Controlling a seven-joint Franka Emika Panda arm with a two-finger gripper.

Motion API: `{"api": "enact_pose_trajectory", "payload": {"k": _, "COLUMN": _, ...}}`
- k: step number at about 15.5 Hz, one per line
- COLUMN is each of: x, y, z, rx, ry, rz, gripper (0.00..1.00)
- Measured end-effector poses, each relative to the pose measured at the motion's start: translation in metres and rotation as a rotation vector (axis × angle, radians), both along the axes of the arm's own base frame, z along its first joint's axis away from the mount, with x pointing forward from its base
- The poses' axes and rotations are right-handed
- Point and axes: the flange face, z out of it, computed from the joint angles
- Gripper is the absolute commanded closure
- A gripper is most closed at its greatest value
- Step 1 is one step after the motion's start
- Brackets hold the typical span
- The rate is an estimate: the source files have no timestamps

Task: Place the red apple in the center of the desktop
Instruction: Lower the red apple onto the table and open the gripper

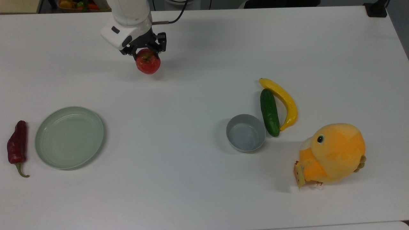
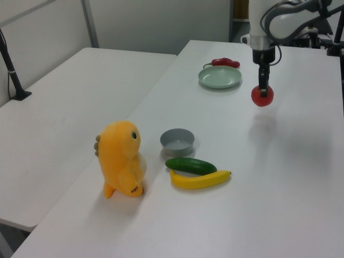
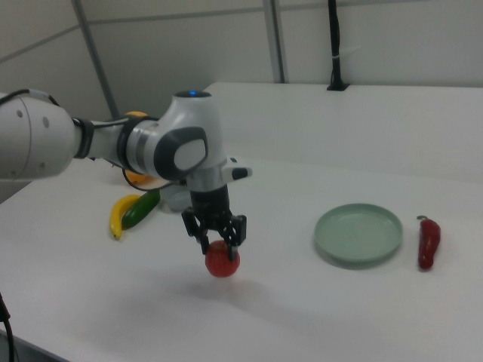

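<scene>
Claw [image 1: 147,50] clamped on red apple [image 1: 148,62], upper left of top view, above counter [image 1: 191,179]. Risk: release off-centre; round apple rolls.

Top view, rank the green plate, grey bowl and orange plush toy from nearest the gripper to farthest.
Gripper, shut on the red apple, is at the top view's upper left.
1. Green plate, lower left of it.
2. Grey bowl, lower right, a bit farther.
3. Orange plush toy, far lower right.
</scene>
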Motion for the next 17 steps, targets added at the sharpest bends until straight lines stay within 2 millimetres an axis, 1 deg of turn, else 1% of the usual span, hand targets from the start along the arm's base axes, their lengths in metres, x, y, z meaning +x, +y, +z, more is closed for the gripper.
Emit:
{"api": "enact_pose_trajectory", "payload": {"k": 1, "x": -0.002, "y": -0.003, "z": -0.01, "rx": 0.0, "ry": -0.004, "rz": -0.006, "gripper": 0.73}}
{"api": "enact_pose_trajectory", "payload": {"k": 2, "x": -0.004, "y": -0.005, "z": -0.019, "rx": 0.0, "ry": -0.015, "rz": -0.008, "gripper": 0.69}}
{"api": "enact_pose_trajectory", "payload": {"k": 3, "x": -0.005, "y": -0.006, "z": -0.027, "rx": 0.001, "ry": -0.028, "rz": -0.008, "gripper": 0.61}}
{"api": "enact_pose_trajectory", "payload": {"k": 4, "x": -0.007, "y": -0.005, "z": -0.033, "rx": 0.001, "ry": -0.036, "rz": -0.007, "gripper": 0.52}}
{"api": "enact_pose_trajectory", "payload": {"k": 5, "x": -0.008, "y": -0.005, "z": -0.036, "rx": 0.001, "ry": -0.04, "rz": -0.007, "gripper": 0.35}}
{"api": "enact_pose_trajectory", "payload": {"k": 6, "x": -0.007, "y": -0.005, "z": -0.034, "rx": 0.001, "ry": -0.043, "rz": -0.007, "gripper": 0.06}}
{"api": "enact_pose_trajectory", "payload": {"k": 7, "x": -0.007, "y": -0.005, "z": -0.034, "rx": 0.001, "ry": -0.044, "rz": -0.007, "gripper": 0.0}}
{"api": "enact_pose_trajectory", "payload": {"k": 12, "x": -0.007, "y": -0.005, "z": -0.033, "rx": -0.003, "ry": -0.047, "rz": -0.059, "gripper": 0.0}}
{"api": "enact_pose_trajectory", "payload": {"k": 14, "x": -0.006, "y": -0.004, "z": -0.028, "rx": -0.005, "ry": -0.059, "rz": -0.075, "gripper": 0.0}}
{"api": "enact_pose_trajectory", "payload": {"k": 16, "x": 0.003, "y": 0.004, "z": -0.004, "rx": -0.009, "ry": -0.096, "rz": -0.082, "gripper": 0.0}}
{"api": "enact_pose_trajectory", "payload": {"k": 17, "x": 0.008, "y": 0.01, "z": 0.013, "rx": -0.011, "ry": -0.107, "rz": -0.094, "gripper": 0.0}}
